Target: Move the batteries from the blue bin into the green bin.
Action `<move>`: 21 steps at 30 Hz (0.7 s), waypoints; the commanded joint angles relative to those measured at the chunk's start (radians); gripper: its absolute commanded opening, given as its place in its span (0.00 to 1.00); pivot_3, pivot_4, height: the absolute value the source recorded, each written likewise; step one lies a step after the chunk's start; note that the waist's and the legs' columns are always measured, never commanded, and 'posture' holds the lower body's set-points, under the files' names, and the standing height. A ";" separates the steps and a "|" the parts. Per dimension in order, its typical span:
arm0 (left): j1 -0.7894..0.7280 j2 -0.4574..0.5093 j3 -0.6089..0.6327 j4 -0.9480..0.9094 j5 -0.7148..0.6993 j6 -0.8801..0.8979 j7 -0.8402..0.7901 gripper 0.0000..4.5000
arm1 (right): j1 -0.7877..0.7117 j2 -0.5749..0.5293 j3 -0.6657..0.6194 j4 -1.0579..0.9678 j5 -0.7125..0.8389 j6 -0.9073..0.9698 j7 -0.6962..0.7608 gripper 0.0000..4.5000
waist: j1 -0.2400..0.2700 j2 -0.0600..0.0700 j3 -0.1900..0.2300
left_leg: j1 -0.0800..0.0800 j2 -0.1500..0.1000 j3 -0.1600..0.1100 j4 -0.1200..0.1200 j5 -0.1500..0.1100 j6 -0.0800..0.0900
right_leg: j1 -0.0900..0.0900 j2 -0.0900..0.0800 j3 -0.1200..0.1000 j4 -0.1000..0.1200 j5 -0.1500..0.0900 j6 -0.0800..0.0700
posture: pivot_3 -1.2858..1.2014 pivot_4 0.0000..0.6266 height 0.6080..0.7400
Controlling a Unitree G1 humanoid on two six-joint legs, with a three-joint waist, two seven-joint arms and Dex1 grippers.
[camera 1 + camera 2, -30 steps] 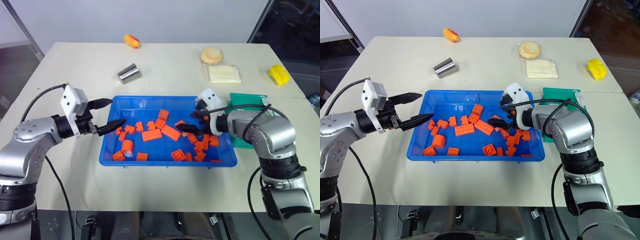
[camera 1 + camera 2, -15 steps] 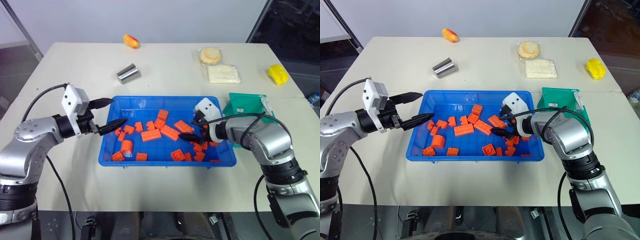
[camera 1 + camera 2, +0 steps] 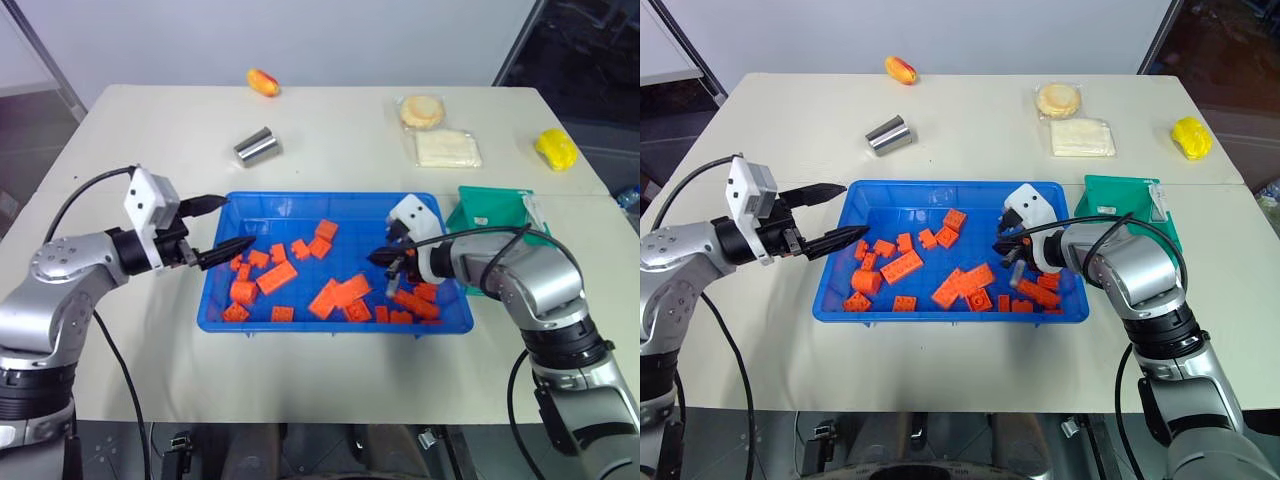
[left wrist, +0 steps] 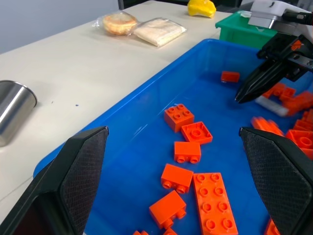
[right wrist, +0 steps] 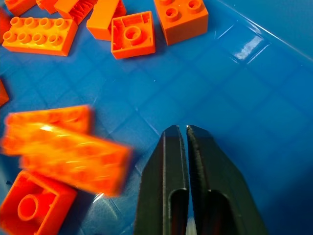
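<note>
From the head camera, the blue bin [image 3: 215,300] holds scattered orange blocks [image 3: 272,278]; a metal cylinder [image 3: 257,146] and wrapped food [image 3: 447,148] lie on the table [image 3: 150,130] beyond, well apart. The green bin [image 3: 492,212] sits just beside the blue bin's right wall. The left wrist camera shows the left gripper [image 4: 171,181] spread wide over blocks, and a grey battery [image 4: 270,105] beside the right gripper [image 4: 240,98]. In the right wrist camera its fingers are clenched together on nothing over bare blue floor.
</note>
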 commanded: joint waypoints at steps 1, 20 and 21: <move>-0.016 0.004 0.009 -0.026 -0.003 -0.012 0.003 1.00 | -0.017 -0.003 -0.017 -0.016 0.006 -0.011 0.002 0.01 | 0.000 0.000 0.000 | 0.000 0.000 0.000 0.000 0.000 0.000 | 0.000 0.000 0.000 0.000 0.000 0.000 | 0.52 0.24 1.00; -0.022 0.005 -0.014 -0.013 0.006 -0.023 -0.026 1.00 | -0.099 -0.491 0.171 0.040 -0.298 -0.667 0.437 0.78 | -0.003 0.000 0.000 | 0.000 0.000 0.001 0.000 0.000 0.000 | 0.000 0.000 0.000 -0.001 0.000 0.000 | 0.52 0.24 1.00; -0.019 0.002 -0.016 -0.014 0.006 -0.025 -0.025 1.00 | -0.088 -0.500 0.171 0.060 -0.319 -0.784 0.471 0.78 | -0.004 0.000 0.000 | 0.000 0.000 0.001 0.000 0.000 0.000 | 0.000 0.000 0.000 -0.001 0.000 0.000 | 0.52 0.24 1.00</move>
